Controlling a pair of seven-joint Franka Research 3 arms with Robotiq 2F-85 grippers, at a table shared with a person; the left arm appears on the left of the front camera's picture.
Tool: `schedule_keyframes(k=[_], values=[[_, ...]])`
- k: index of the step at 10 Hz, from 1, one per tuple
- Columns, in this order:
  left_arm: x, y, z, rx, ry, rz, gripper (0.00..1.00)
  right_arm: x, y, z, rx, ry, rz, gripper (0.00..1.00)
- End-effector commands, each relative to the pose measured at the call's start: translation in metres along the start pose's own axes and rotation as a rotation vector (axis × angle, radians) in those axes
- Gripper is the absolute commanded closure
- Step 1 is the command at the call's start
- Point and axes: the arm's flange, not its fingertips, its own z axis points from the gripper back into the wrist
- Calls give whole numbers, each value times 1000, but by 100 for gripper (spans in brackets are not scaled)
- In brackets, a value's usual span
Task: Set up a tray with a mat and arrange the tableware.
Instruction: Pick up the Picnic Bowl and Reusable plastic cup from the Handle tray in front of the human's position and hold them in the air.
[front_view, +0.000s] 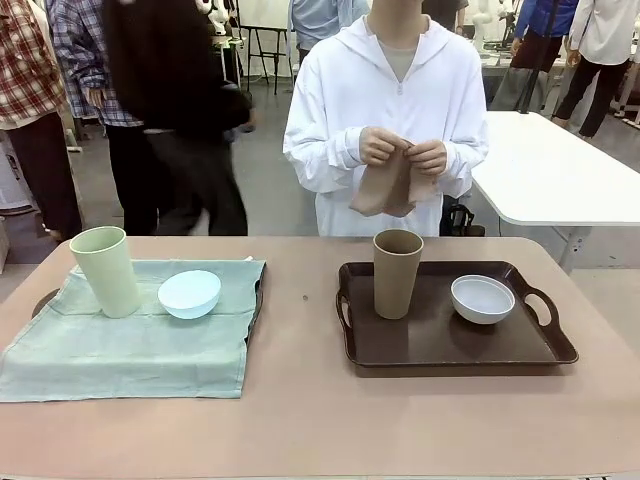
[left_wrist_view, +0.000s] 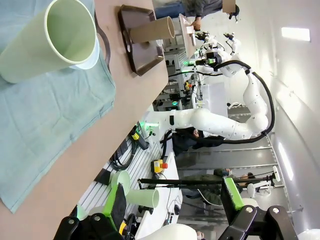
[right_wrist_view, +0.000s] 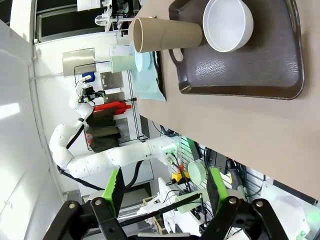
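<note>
In a crowded room, a tan table is bearing, at left, a green mat under the pale green tumbler and light blue bowl. At right, a brown tray is holding the brown tumbler and white bowl. The left gripper and right gripper are gaping, empty.

pale green tumbler | brown tumbler | light blue bowl | white bowl | dark brown tray | grey-green mat

The tan table carried a dark brown tray right of its middle, lying flat. On the left lay a second tray, nearly all covered by a pale green mat whose near edge reached onto the tabletop. A tiny dark speck sat between the trays.
</note>
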Motion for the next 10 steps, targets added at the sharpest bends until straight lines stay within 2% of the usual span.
schedule_keyframes(k=[1, 10], values=[[-1, -1, 0, -1, -8, 10, 0, -2, 0, 2, 6, 5, 21, 14], [-1, -1, 0, -1, -8, 10, 0, -2, 0, 2, 6, 5, 21, 14]])
